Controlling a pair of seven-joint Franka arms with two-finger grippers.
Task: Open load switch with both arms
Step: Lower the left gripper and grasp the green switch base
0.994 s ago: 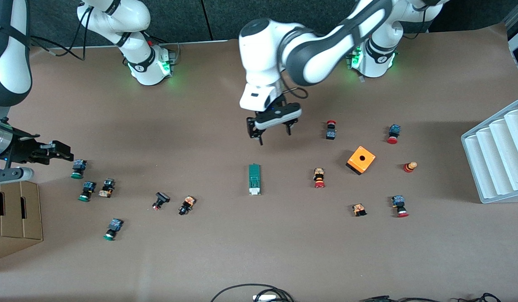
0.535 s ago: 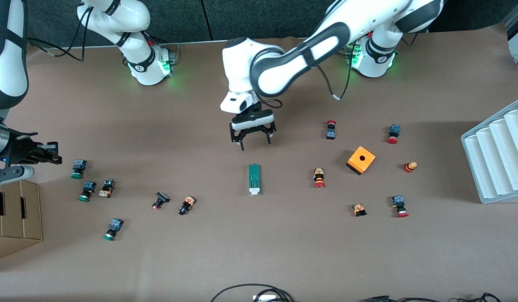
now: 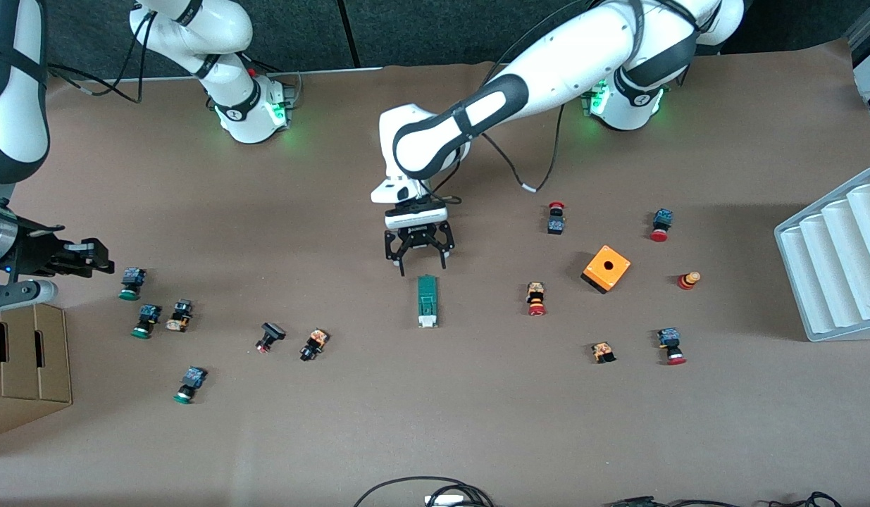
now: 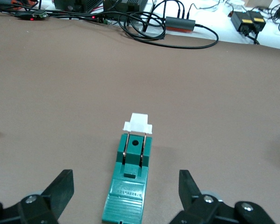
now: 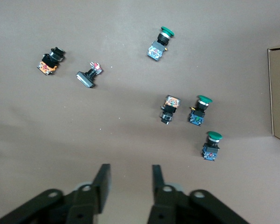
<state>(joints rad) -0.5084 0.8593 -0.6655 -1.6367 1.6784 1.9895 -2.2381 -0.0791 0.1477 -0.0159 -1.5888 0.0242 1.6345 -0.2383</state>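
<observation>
Reaching from its base, the left arm (image 3: pixel 547 63) hangs the left gripper (image 3: pixel 420 266), jaws spread wide and empty, over the load switch's (image 3: pixel 427 301) green end at mid-table. The right gripper (image 3: pixel 89 255), narrowly parted, empty, hovers near green-capped buttons (image 3: pixel 130 283).

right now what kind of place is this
Probably a robotics lab bench: two Franka arms fixed along a paper-covered table, scattered push buttons, a green load switch, and cables with electronics at the table's edge.
</observation>
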